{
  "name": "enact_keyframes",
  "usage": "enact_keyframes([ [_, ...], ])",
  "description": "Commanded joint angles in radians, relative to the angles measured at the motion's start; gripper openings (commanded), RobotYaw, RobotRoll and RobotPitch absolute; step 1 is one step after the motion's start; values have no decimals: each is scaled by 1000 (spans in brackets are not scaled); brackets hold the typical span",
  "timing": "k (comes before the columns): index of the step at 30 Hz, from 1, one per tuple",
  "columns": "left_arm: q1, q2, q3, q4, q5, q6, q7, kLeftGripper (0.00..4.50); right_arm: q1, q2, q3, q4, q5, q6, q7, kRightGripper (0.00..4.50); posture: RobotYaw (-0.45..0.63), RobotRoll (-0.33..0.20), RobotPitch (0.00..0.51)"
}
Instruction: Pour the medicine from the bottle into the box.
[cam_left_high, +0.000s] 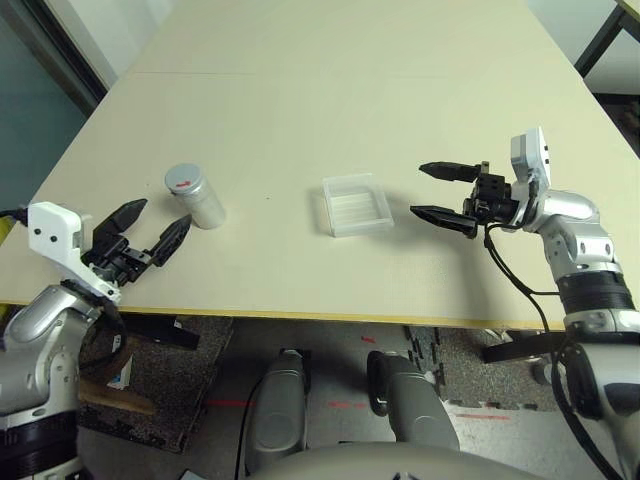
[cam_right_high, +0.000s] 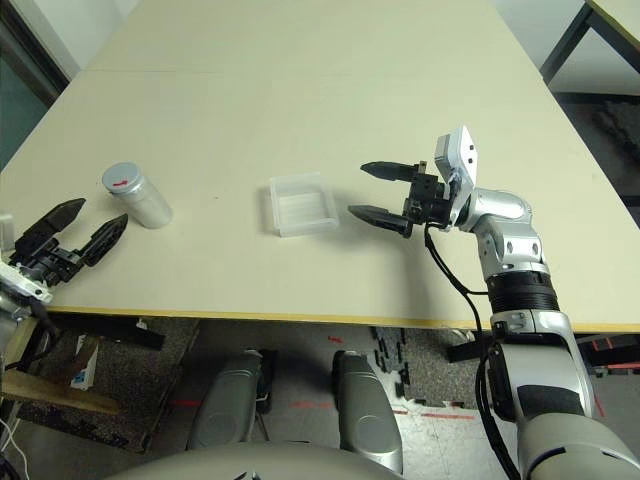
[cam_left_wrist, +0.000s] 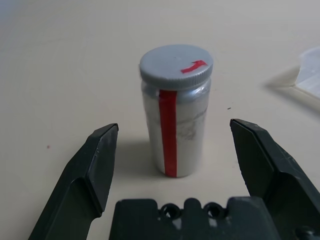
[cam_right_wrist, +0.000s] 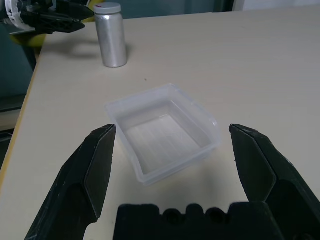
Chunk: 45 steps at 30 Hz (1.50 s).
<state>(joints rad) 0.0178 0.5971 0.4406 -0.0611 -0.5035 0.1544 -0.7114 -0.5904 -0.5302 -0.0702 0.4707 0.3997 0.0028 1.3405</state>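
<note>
Pale cream table; silvery cylindrical bottle, grey screw cap, upright near front edge's left corner; clear square plastic box near front edge, right of bottle. Left gripper, right gripper both spread.

Bottle: stands upright on the table, left of the box, well apart from it. Cap: sits on top of the bottle. Box: rests flat on the table, between the bottle and the right gripper. Left gripper: sits just beside the bottle, nearer the table's left edge.
</note>
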Motion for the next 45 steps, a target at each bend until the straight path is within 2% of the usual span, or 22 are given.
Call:
enact_keyframes([
  [1, -22, -11, -25, 52, 27, -38, -10, 4492, 25, -8, -2, -32, 0, 6, -10, 4500, 70, 0, 177],
  [27, -254, -49, -125, 339, 96, -166, -24, 4492, 94, -43, -26, -137, 19, 41, -65, 4500, -10, 0, 165],
  [45, -331, -73, -156, 463, 115, -210, -28, 4492, 115, -55, -32, -171, 22, 45, -96, 4500, -39, 0, 163],
])
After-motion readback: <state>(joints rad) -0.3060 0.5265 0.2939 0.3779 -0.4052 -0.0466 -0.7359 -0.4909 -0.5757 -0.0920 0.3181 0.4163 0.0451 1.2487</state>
